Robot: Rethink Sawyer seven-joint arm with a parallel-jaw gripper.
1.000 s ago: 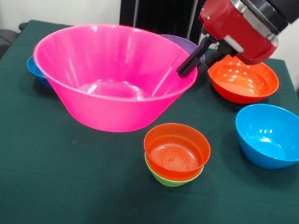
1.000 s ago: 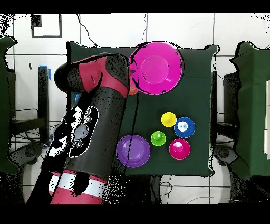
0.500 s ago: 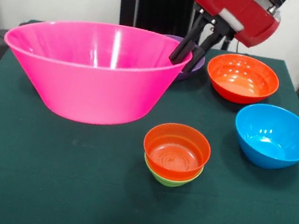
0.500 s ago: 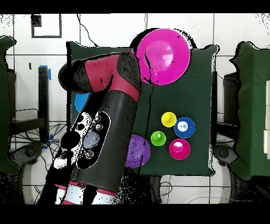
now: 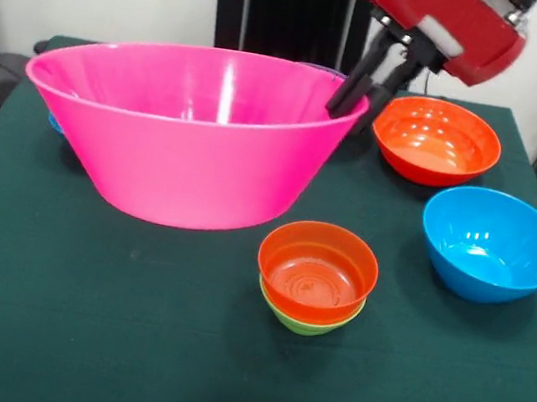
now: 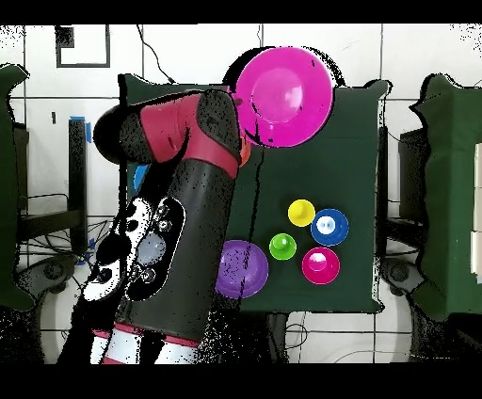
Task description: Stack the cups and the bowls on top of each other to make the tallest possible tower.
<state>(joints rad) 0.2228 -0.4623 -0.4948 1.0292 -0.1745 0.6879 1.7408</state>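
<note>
My gripper (image 5: 350, 97) is shut on the right rim of the large pink bowl (image 5: 197, 140), one finger inside and one outside. The bowl hangs roughly level well above the table. In the overhead view the pink bowl (image 6: 284, 97) shows beyond the arm. The tower (image 5: 317, 269) is a small orange-red bowl nested in a small green bowl (image 5: 306, 321), in front of the pink bowl. The large orange bowl (image 5: 436, 140) and the large light blue bowl (image 5: 491, 245) stand to the right. The yellow cup (image 6: 301, 212) and the green cup (image 6: 282, 247) show only overhead.
Near the cups overhead stand a small dark blue bowl (image 6: 329, 227), a small magenta bowl (image 6: 321, 264) and the large purple bowl (image 6: 243, 268). The arm (image 6: 179, 235) covers the table's left half there. The pink bowl hides the cups and most of the purple bowl in the front view.
The pink bowl has gone from tilted in the air to higher and roughly level. Over the last half second it shifted right in the front view with the gripper.
</note>
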